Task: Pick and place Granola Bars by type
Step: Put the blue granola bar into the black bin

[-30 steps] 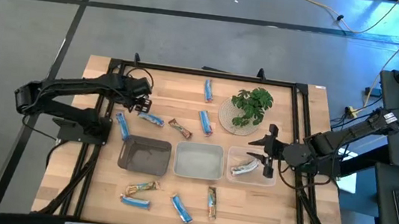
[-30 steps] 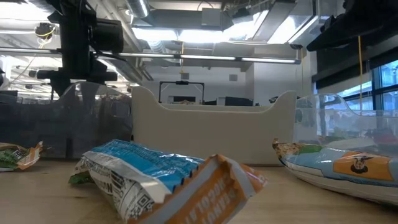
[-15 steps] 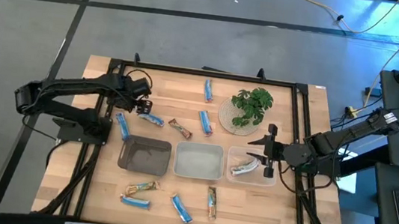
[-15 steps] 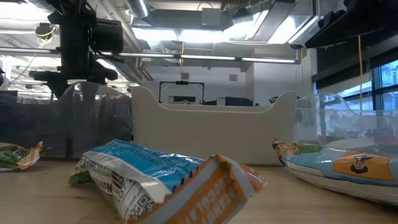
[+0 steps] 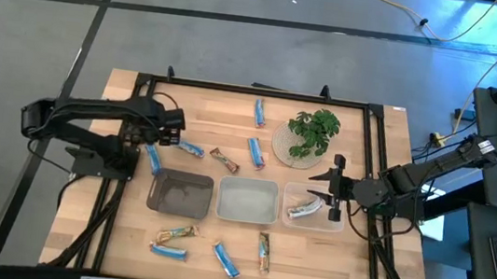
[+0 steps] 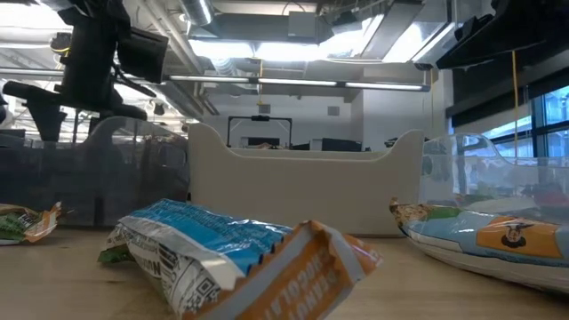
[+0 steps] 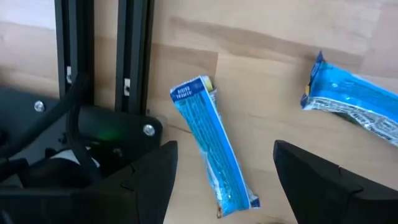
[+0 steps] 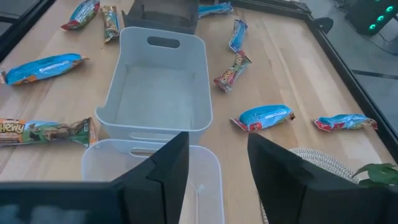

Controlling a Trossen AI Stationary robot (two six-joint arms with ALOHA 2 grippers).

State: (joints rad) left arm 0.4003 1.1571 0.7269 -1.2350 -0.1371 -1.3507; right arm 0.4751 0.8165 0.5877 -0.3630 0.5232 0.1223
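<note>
Granola bars lie scattered on the wooden table [image 5: 365,266]. My left gripper [image 5: 166,138] points down, open, above a blue bar [image 7: 214,149] that lies flat near the table's left side [image 5: 151,157]. Its fingers stand on either side of the bar, clear of it. A second blue bar [image 7: 354,102] lies just beside it [image 5: 189,149]. My right gripper [image 5: 332,188] hovers open over the clear tray [image 5: 337,223], which holds a silvery-green bar [image 5: 305,207]. Nothing is between its fingers [image 8: 217,168].
A dark tray [image 5: 178,208], a white tray [image 5: 244,216] and the clear tray stand in a row mid-table. A leafy plant on a round plate [image 5: 313,133] is at the far side. More bars lie at the far middle [image 5: 259,113] and near edge [image 5: 226,259].
My left gripper has moved toward the table's near edge and a little left, rolling about its own axis, and now stands over the blue bar. Its fingers stay open. The right arm has kept still.
</note>
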